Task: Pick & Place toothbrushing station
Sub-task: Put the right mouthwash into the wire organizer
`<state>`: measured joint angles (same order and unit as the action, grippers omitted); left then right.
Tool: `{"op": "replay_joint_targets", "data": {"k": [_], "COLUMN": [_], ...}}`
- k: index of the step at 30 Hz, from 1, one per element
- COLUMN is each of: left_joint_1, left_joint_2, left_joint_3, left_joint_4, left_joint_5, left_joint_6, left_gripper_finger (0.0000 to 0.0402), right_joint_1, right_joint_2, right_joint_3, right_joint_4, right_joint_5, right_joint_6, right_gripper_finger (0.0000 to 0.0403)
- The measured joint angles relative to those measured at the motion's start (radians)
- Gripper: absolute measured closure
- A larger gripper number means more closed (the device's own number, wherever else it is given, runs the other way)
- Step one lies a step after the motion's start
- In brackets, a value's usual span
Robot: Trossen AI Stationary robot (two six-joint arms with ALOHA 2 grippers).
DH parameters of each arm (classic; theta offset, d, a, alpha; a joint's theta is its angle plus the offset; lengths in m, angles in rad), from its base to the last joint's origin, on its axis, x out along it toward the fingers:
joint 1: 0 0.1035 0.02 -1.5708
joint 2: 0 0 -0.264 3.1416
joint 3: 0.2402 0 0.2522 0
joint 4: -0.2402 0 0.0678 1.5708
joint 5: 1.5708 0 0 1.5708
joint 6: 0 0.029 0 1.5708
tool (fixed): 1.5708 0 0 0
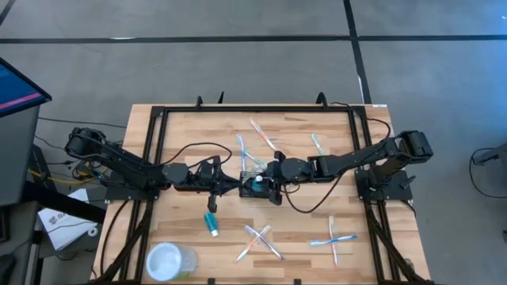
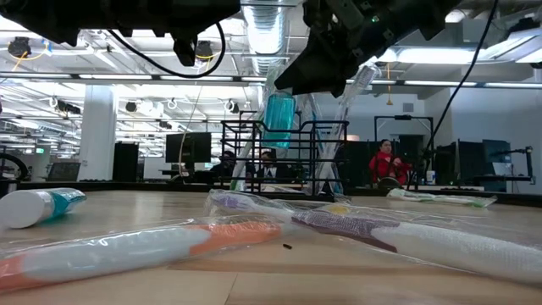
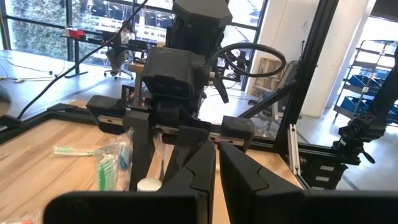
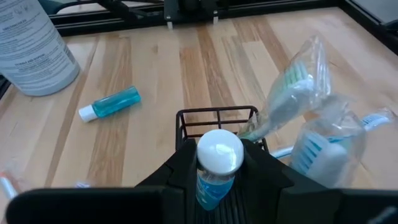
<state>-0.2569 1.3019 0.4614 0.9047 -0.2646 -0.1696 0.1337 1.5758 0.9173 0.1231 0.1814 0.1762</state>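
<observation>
Right gripper [image 4: 219,163] clamping bottle [image 4: 217,163] over caddy [image 4: 217,118], left gripper [image 3: 216,163] closed

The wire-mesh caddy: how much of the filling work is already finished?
Done: two wrapped toothbrushes stand in the caddy. In hand: the right end effector holds a blue bottle over it. Left: another bottle and several toothbrushes lie on the table.
</observation>
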Motion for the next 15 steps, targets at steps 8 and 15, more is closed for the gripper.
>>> {"op": "replay_joint_targets", "data": {"k": [8,15], "left_joint_1": [0.0,0.0], "left_joint_2": [0.0,0.0], "left_joint_3": [0.0,0.0], "left_joint_4": [0.0,0.0], "left_joint_5": [0.0,0.0], "left_joint_6": [0.0,0.0], "left_gripper_finger": [0.0385,0.0385], "right_joint_1": [0.003,0.003], "right_joint_2": [0.064,0.065], "right_joint_3": [0.002,0.0], "right_joint_4": [0.007,0.01], "right_joint_5": [0.0,0.0], "right_joint_6": [0.011,0.012], "right_gripper_finger": [0.0319,0.0319]}}
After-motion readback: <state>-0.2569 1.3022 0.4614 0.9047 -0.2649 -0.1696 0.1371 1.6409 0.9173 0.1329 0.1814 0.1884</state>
